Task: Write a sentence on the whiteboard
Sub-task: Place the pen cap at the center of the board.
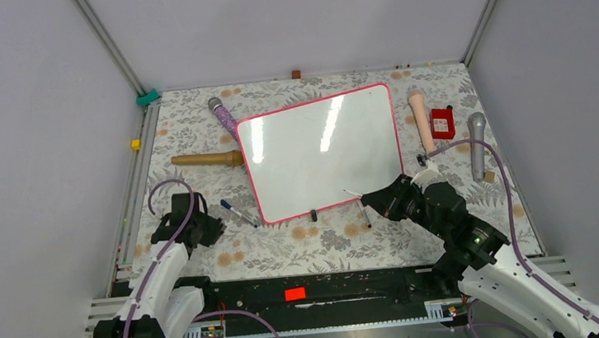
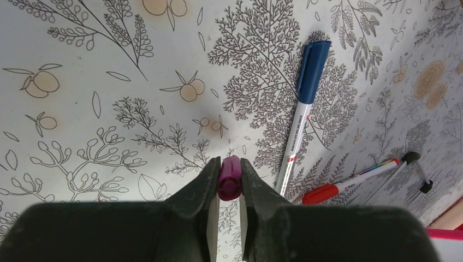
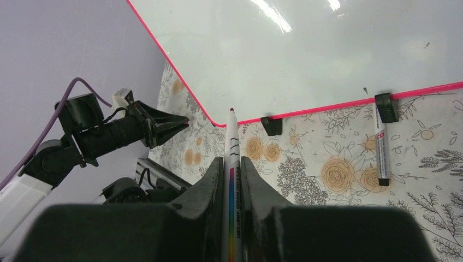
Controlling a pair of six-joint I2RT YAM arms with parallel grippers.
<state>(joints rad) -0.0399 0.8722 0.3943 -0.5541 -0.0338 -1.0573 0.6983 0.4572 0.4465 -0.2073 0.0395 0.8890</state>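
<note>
Evidently the writing has not begun: the whiteboard lies flat and tilted in the middle of the top view, and its glossy white face shows only streaks of reflected light, with no sentence on it. Its thin pink-red frame has rounded corners. Two small black clips sit on the near edge.

The right tool is clenched on a slim white marker with a rainbow stripe along its barrel. The bare tip points forward at the board's lower edge, which looks like a hold chosen for reaching the surface at a shallow angle. In the top view the tip sits over the lower right part of the board; I cannot tell whether it touches.

The left tool, at the lower left of the top view, is clamped on a small purple cap. That is probably the marker's own cap, kept out of the way.

On the matte, floral-printed tabletop lie a blue-capped pen and a red-capped pen, both smooth plastic cylinders.
</note>
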